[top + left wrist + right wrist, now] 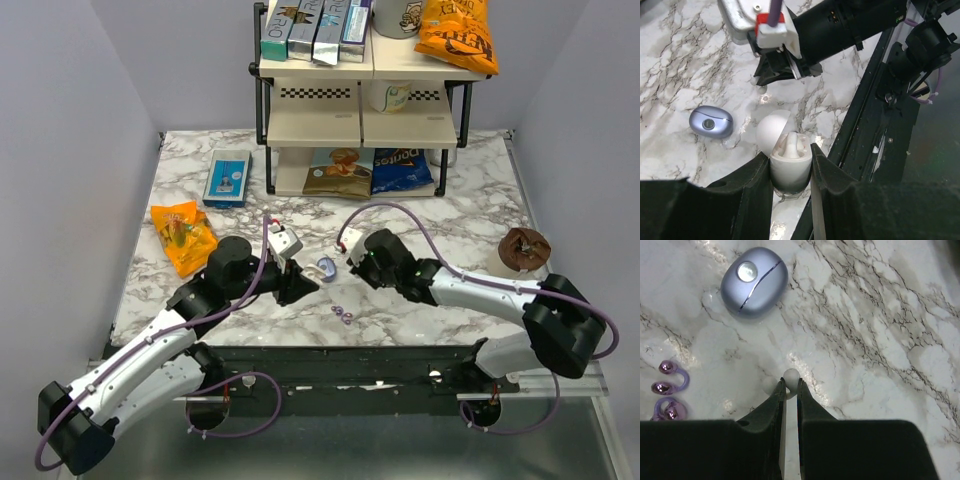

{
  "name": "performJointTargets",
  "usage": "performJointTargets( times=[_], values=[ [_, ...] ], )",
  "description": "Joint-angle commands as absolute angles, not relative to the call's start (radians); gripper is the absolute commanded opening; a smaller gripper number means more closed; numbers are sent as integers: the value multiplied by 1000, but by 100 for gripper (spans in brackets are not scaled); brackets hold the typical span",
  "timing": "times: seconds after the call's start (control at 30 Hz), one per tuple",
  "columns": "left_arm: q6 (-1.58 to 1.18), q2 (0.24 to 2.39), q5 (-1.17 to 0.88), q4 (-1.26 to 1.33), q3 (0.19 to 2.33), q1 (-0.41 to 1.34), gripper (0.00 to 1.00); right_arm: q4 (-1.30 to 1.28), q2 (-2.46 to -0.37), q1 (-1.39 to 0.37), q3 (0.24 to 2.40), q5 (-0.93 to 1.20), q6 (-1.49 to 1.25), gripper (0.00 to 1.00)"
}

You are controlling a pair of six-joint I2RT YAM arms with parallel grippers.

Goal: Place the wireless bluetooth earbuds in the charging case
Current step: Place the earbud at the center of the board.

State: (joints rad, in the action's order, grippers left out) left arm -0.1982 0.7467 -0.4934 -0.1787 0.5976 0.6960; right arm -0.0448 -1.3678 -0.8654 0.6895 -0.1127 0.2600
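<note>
We are seeing the left tool [789, 156] gripping a white oval case [789, 175] between its fingers, with the lid standing open and a white bud [790, 142] sitting inside, up above the marble desk [450, 215]. Right of it the charging case [755, 282] is lying closed on the desk, with nothing touching it. The wireless bluetooth earbuds [664, 387] are lying loose side by side on the desk, near that case but apart from it. The right tool [790, 385] is pinching a small white piece [790, 374] at its tips, jaws nearly together.
</note>
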Motion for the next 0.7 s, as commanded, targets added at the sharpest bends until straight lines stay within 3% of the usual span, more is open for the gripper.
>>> performJointTargets(
  times=[0.0,0.67],
  values=[
    [-196,761,-488,-173,614,699,0,5,-1428,-807,787,-12,200,1],
    [-204,775,-486,-163,614,699,0,-196,-1712,-773,1000,77,140,4]
  ],
)
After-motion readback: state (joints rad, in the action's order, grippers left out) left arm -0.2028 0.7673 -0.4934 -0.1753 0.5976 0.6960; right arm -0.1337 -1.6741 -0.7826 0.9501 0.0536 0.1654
